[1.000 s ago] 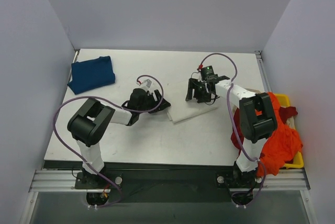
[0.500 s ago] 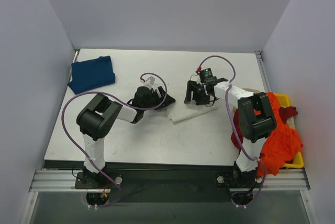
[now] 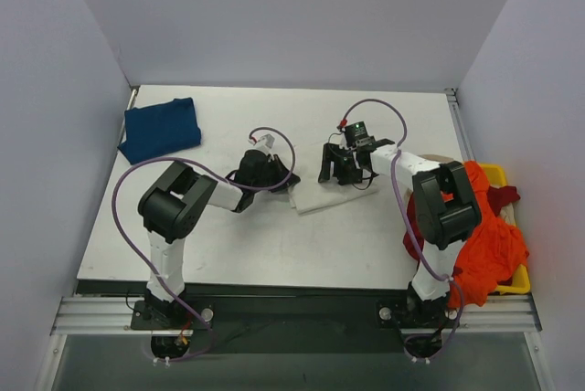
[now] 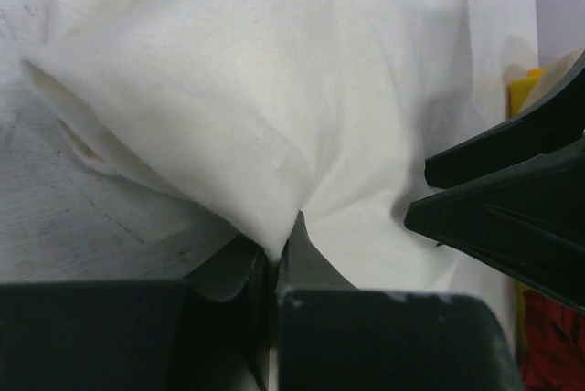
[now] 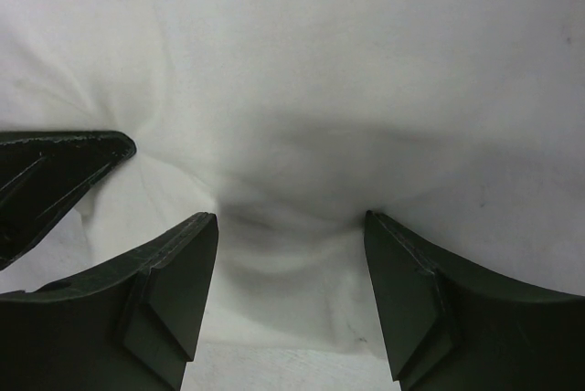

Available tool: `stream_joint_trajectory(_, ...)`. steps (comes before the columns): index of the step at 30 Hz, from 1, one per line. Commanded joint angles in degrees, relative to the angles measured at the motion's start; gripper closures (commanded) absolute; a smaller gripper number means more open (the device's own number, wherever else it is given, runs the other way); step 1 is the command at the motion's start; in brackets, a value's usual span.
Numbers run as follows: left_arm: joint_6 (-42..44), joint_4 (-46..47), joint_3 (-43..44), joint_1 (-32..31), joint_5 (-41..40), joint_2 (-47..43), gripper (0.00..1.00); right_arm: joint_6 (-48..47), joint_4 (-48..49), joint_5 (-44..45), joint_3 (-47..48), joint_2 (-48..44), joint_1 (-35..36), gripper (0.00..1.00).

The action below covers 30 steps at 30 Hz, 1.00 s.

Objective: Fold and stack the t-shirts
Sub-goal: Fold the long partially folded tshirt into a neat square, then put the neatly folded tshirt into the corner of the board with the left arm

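A folded cream t-shirt (image 3: pixel 317 194) lies mid-table. My left gripper (image 3: pixel 280 179) is at its left edge and shut on a pinch of the cream cloth (image 4: pixel 274 89), which bunches up between the closed jaws (image 4: pixel 274 247). Over the shirt's far right part my right gripper (image 3: pixel 339 168) stands open, both fingertips pressing down into the cream cloth (image 5: pixel 320 62) with a dimple between them (image 5: pixel 291 227). A folded dark blue t-shirt (image 3: pixel 160 129) rests at the far left corner. Orange (image 3: pixel 486 237) and dark red (image 3: pixel 504 197) t-shirts are heaped at the right edge.
The yellow bin (image 3: pixel 518 281) under the heap hangs at the table's right edge, behind my right arm. My right gripper's dark fingers (image 4: pixel 512 190) show close by in the left wrist view. Grey walls enclose three sides of the table.
My left gripper slid right to the cream t-shirt's left edge and closed on it. My right gripper shifted slightly left over the shirt, still open.
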Motion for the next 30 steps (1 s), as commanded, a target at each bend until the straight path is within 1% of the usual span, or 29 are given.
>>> stream_joint_trajectory(1,6.54,-10.91,1.49,-0.42,-2.56,-2.6,1.0,-0.64,-3.25,-2.3,-1.74,-2.93,1.2,0.35)
stream_joint_trajectory(4,13.21,-18.2,3.07,0.28,-3.97,-6.37,1.0,-1.25,-4.3,-2.04,-1.48,-5.3,0.85,0.35)
stream_joint_trajectory(5,17.49,-22.66,4.99,0.54,-3.97,-7.08,1.0,-1.69,-4.83,-1.86,-1.31,-5.92,0.68,0.35)
stream_joint_trajectory(6,19.8,-25.31,6.23,1.33,-4.06,-8.22,1.0,-1.78,-5.09,-1.25,-1.22,-6.54,0.5,0.35)
stream_joint_trajectory(7,21.91,-27.95,7.46,1.77,-4.41,-8.58,1.0,-2.13,-5.45,-0.98,-1.04,-7.76,0.41,0.35)
stream_joint_trajectory(8,25.93,-30.41,9.99,2.12,-4.93,-8.84,1.0,-2.13,-5.88,-0.72,-0.87,-8.38,0.32,0.35)
stream_joint_trajectory(9,27.8,-34.61,10.97,3.17,-6.07,-9.28,1.0,-2.66,-5.98,-0.45,-0.78,-8.91,-0.11,0.35)
stream_joint_trajectory(10,29.65,-36.66,12.29,3.7,-6.51,-9.55,1.0,-2.75,-6.15,-0.28,-0.69,-9.87,-0.2,0.35)
stream_joint_trajectory(11,32.97,-41.12,13.35,4.32,-7.13,-9.55,1.0,-2.92,-6.5,-0.28,-0.69,-10.23,-0.47,0.35)
stream_joint_trajectory(13,36.15,-44.13,15.99,5.81,-8.8,-10.07,1.0,-3.28,-6.77,-0.1,-0.51,-11.37,-0.99,0.34)
stream_joint_trajectory(14,39.13,-46.41,16.6,6.17,-9.67,-10.16,1.0,-3.45,-7.03,0.07,-0.43,-11.72,-1.17,0.34)
stream_joint_trajectory(16,42.22,-48.1,18.19,7.13,-11.35,-10.78,1.0,-3.63,-7.12,0.07,-0.43,-12.42,-1.7,0.34)
stream_joint_trajectory(18,45.82,-50.38,19.76,7.75,-14.94,-11.04,1.0,-3.72,-7.12,-0.01,-0.43,-12.87,-2.14,0.34)
stream_joint_trajectory(21,49.96,-52.67,21.79,9.42,-16.71,-10.43,1.0,-4.07,-7.12,-0.45,-0.69,-13.4,-2.31,0.34)
stream_joint_trajectory(24,53.56,-55.57,25.3,11.0,-17.85,-9.2,1.0,-4.33,-7.03,-0.37,-1.21,-13.75,-2.4,0.34)
stream_joint_trajectory(27,57.6,-57.94,29.08,11.88,-20.93,-7.71,1.0,-4.51,-6.68,-0.45,-1.92,-14.19,-2.66,0.34)
stream_joint_trajectory(30,60.33,-59.96,33.38,13.55,-21.55,-5.95,1.0,-4.42,-5.98,-0.89,-2.45,-14.01,-2.75,0.34)
